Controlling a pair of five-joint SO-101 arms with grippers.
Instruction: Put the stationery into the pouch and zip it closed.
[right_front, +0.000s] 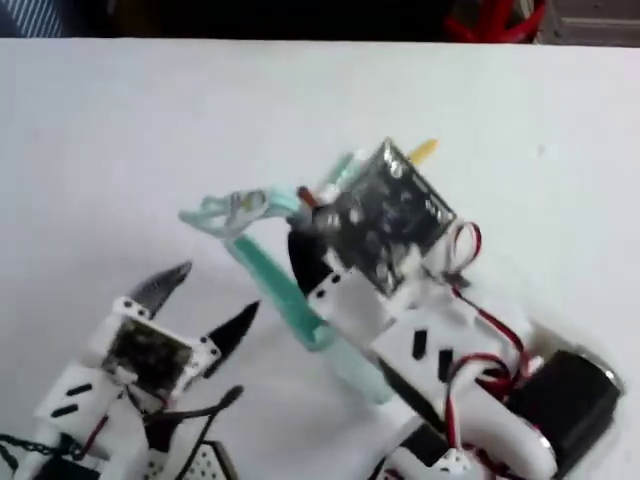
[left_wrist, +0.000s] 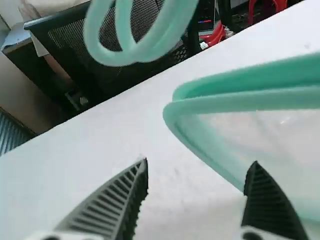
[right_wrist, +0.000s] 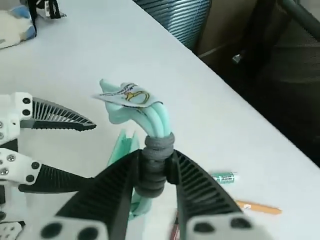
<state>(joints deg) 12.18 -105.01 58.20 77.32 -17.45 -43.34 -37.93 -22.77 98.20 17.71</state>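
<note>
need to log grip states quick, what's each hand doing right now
Left hand: open, holding nothing.
Right hand: closed on the pouch's strap.

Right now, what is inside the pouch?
Through the clear wall of the pouch only white table shows, no stationery in that part. The right arm covers the rest in the high view. A pencil lies outside on the table.
</note>
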